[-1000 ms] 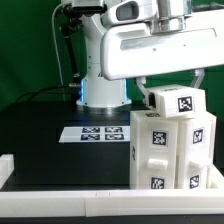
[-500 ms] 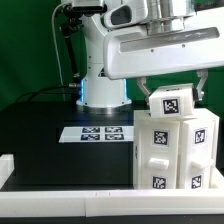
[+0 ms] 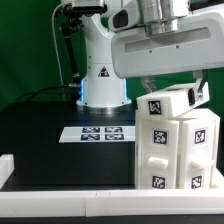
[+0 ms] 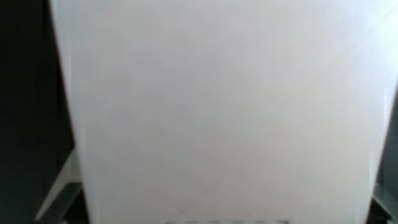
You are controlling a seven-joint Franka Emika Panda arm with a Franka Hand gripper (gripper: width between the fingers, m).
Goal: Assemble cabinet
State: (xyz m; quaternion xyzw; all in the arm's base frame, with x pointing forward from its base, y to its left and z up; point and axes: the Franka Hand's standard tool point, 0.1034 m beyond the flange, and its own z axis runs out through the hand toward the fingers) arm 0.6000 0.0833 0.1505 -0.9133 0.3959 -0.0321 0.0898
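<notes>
Black tabletop [image 3: 40,135] with a white rail [image 3: 60,178] along its front edge carried the cabinet body [image 3: 175,155], which stood at the exterior view's right. Atop the cabinet body sat a smaller tagged block [image 3: 172,104], tilted, its tag facing the camera. The gripper [image 3: 173,92] hung directly above the cabinet body, its fingers [image 3: 147,88] clamped on the block's two sides. Just beside the cabinet body, toward the exterior view's left, lay the marker board [image 3: 100,133]. A plain white surface [image 4: 214,110] nearly filled the wrist view.
</notes>
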